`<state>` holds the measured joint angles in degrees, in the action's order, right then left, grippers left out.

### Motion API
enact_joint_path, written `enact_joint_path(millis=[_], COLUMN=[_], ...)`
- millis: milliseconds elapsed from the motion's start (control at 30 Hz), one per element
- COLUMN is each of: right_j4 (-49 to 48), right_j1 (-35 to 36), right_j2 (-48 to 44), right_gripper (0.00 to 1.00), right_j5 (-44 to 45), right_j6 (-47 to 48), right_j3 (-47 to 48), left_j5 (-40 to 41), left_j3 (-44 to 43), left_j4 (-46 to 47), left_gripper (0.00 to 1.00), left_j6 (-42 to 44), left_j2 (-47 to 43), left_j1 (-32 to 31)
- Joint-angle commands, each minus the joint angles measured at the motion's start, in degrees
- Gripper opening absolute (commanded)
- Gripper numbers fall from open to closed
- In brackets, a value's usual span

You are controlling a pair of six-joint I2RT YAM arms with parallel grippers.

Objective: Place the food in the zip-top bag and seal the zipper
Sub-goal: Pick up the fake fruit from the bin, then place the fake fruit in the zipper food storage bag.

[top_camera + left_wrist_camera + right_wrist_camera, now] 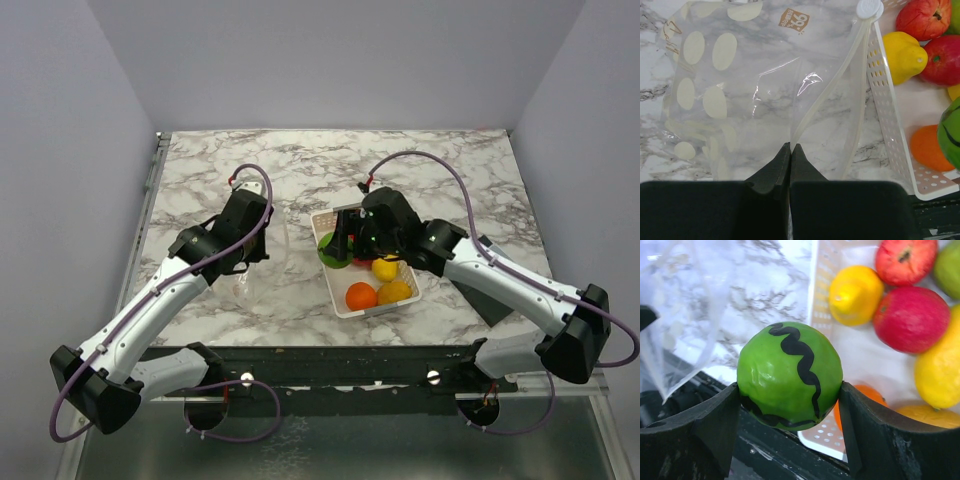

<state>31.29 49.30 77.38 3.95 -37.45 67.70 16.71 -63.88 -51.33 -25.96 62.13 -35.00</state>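
My right gripper (789, 386) is shut on a green toy fruit with black wavy stripes (790, 372) and holds it above the left side of the white basket (816, 295). From above, this fruit (331, 250) hangs at the basket's left side. Red (910, 317), yellow (855, 292) and orange (361, 295) food lies in the basket. The see-through zip-top bag (740, 100) lies left of the basket. My left gripper (790, 146) is shut on its mouth edge, where the zipper (832, 82) runs up to a white slider (869, 7).
The white slotted basket (340, 213) stands mid-table on the marble top. A black rail (330, 365) runs along the near edge. A dark flat patch (490, 300) lies under the right arm. Grey walls close in on three sides.
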Motion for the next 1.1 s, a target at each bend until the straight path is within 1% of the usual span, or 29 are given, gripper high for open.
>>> enact_joint_path(millis=[0,200,300,700,933,1067], right_j4=[-3.75,-4.04,-5.71,-10.01,-8.15,-5.79], right_j1=[1.94,5.40,6.41,8.73,10.51,11.61], right_j2=[-1.80,1.03,2.09,8.39,11.71,13.24], right_gripper=[0.33,0.33,0.33,0.34,0.35,0.38], right_j5=[-6.55,-7.12,-7.72,-8.19,-5.15,-0.31], right_j6=[4.36,8.44,9.66,9.96,11.46,12.27], right_j3=[2.24,7.69,8.88,11.93,14.42,15.60], left_j5=[-2.97,-3.90,-4.49,-7.14,-8.98,-10.52], left_j3=[-2.54,-3.67,-4.09,-5.85,-7.02,-7.59], left_j4=[-0.18,-0.31,-0.67,-1.54,-1.75,-1.70], left_gripper=[0.00,0.00,0.00,0.00,0.00,0.00], left_j6=[-1.31,-1.79,-2.19,-3.42,-4.02,-4.42], left_j2=[0.57,0.89,0.80,0.19,0.19,0.10], left_j1=[-0.07,-0.06,-0.06,-0.08,-0.07,-0.06])
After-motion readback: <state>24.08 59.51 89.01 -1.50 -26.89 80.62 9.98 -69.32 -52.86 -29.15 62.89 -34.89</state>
